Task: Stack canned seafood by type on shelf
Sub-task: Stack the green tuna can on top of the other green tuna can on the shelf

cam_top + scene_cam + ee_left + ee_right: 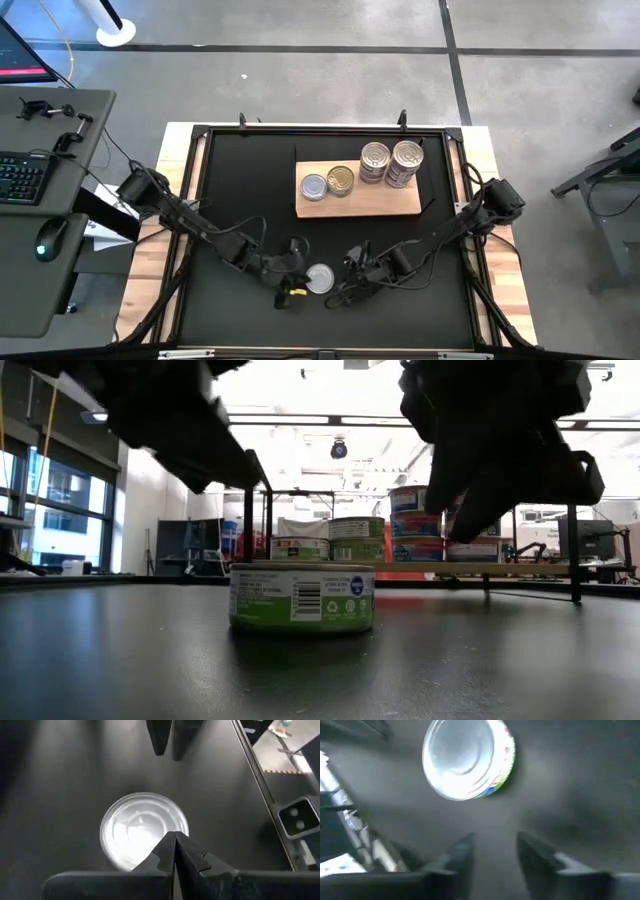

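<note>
High view: both claws flanking lone tin (320, 279).

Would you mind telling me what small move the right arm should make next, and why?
Probably advance the right claw to straddle the loose can. That can stands alone on the black mat, just ahead of the parted fingers, empty, while the other cans already sit on the shelf. The left claw, shut, hangs over it.

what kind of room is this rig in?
Looks like a robotics lab or workshop: bare concrete floor, a desk with keyboard and mouse beside the black mat, ceiling strip lights and equipment behind.
</note>
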